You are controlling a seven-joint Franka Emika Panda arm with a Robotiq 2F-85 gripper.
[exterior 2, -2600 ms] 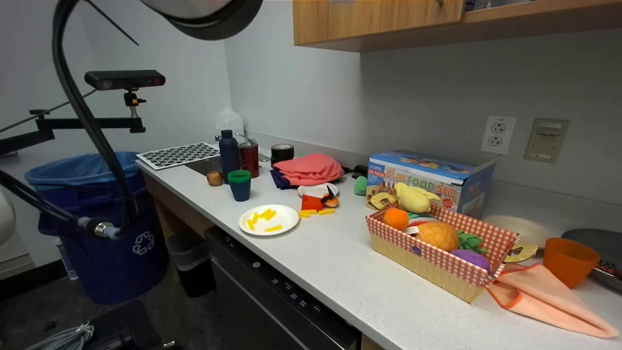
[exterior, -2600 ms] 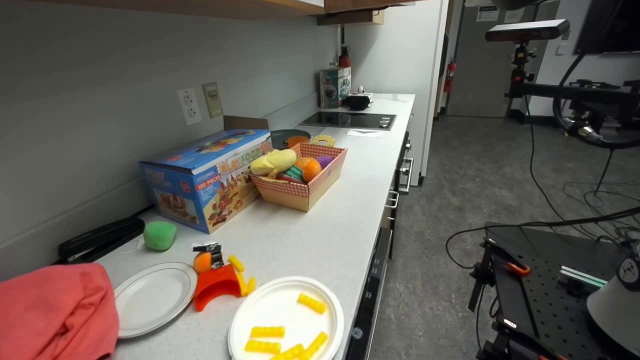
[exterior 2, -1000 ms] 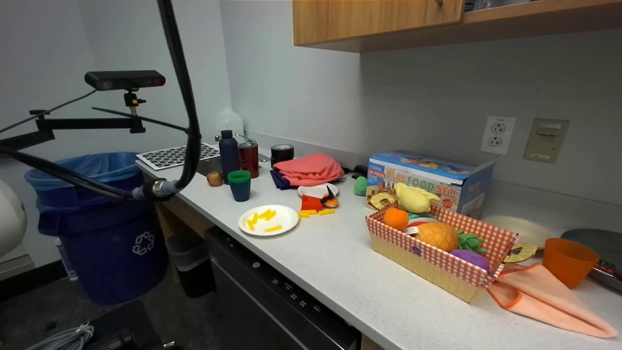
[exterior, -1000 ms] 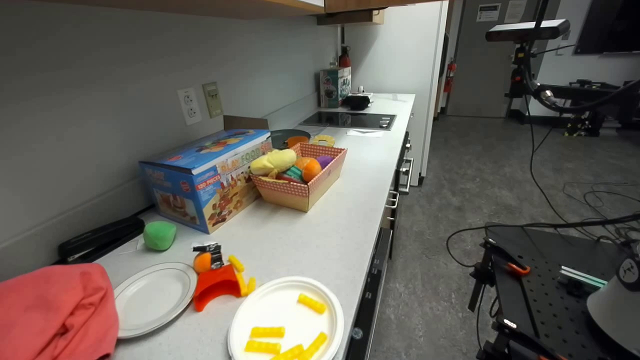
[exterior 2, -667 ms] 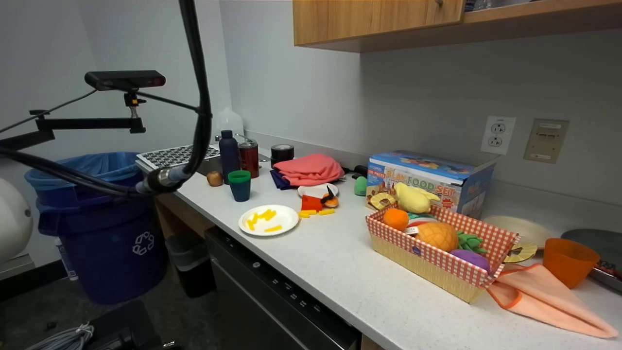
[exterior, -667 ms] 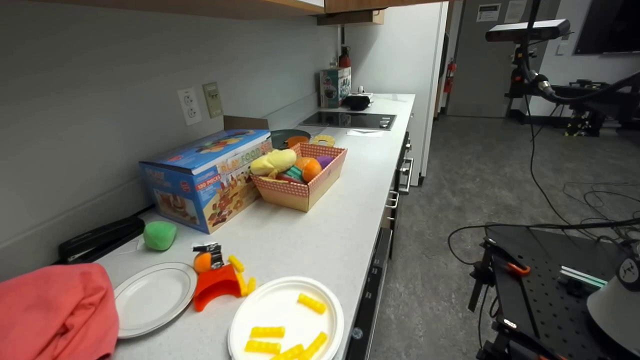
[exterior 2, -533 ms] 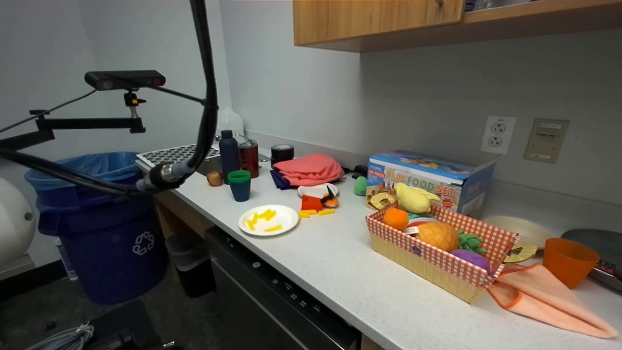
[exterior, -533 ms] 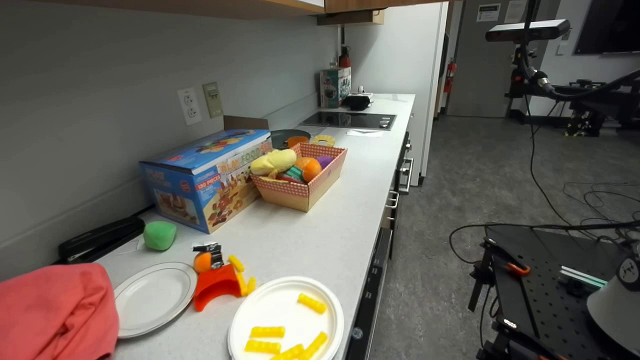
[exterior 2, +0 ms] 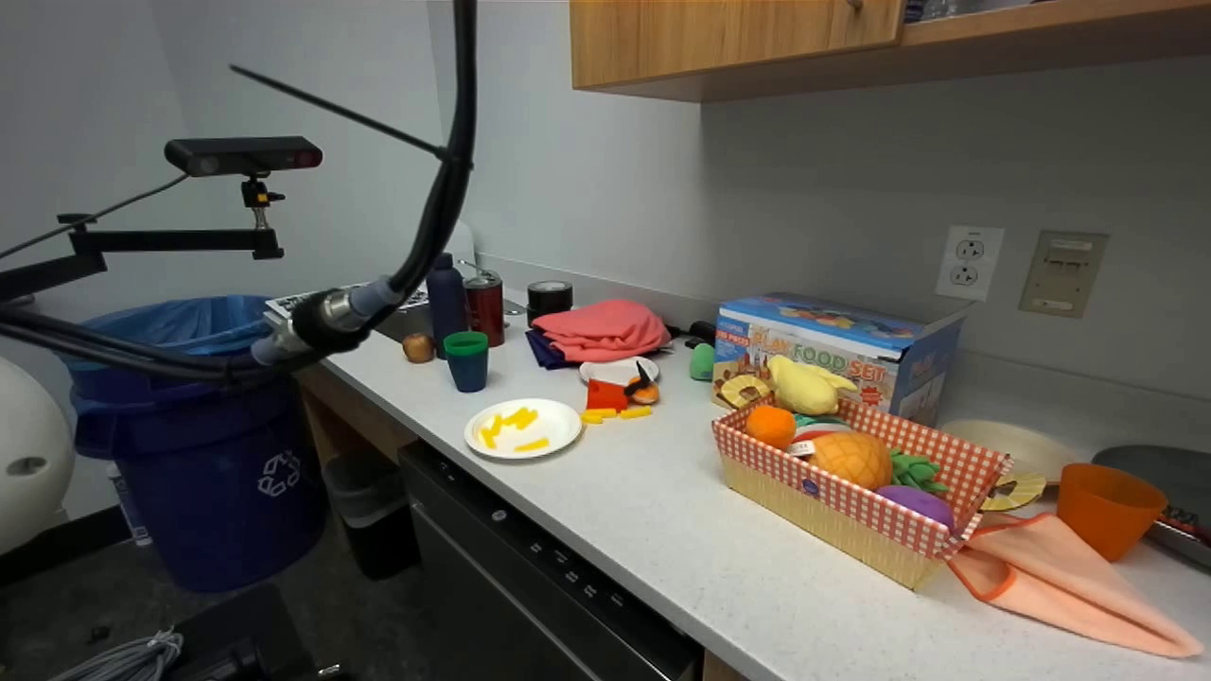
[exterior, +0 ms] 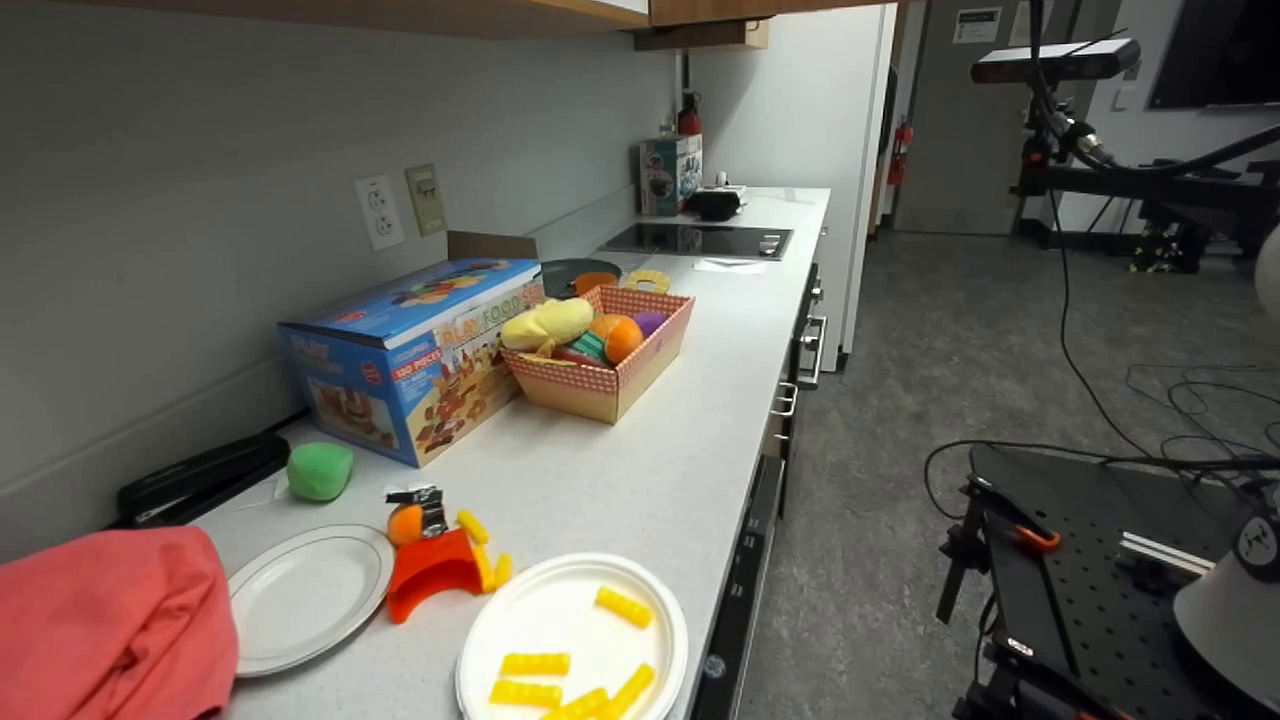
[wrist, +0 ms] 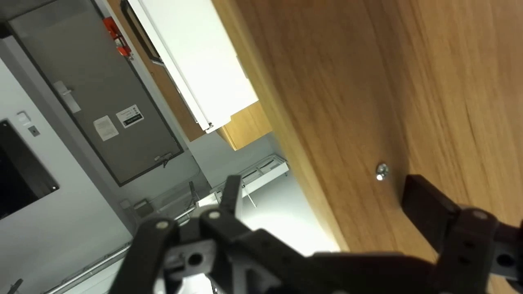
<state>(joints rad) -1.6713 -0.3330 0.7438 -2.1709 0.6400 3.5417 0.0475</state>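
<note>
My hand stands wide, its two fingers well apart: one finger at 7 o'clock from the wrist view's centre, the other at 4. Nearest to me is a wood panel, filling that view from 12 round to 5 o'clock; its edge slants from 11 to 5 and passes between my fingers. My 4 o'clock finger shows against the wood, and I cannot tell whether it touches. A screw sits in the panel just beside that fingertip, at 3 o'clock. Beyond the edge, around 10 o'clock, are a grey door and a red extinguisher.

In an exterior view my arm shows at 9 o'clock, its cables crossing in front of a blue bin at 8. A cabinet hangs there at 1 o'clock.

In both exterior views a basket of toy food stands on the counter beside a box. In an exterior view a plate at 6 o'clock bears yellow sticks.
</note>
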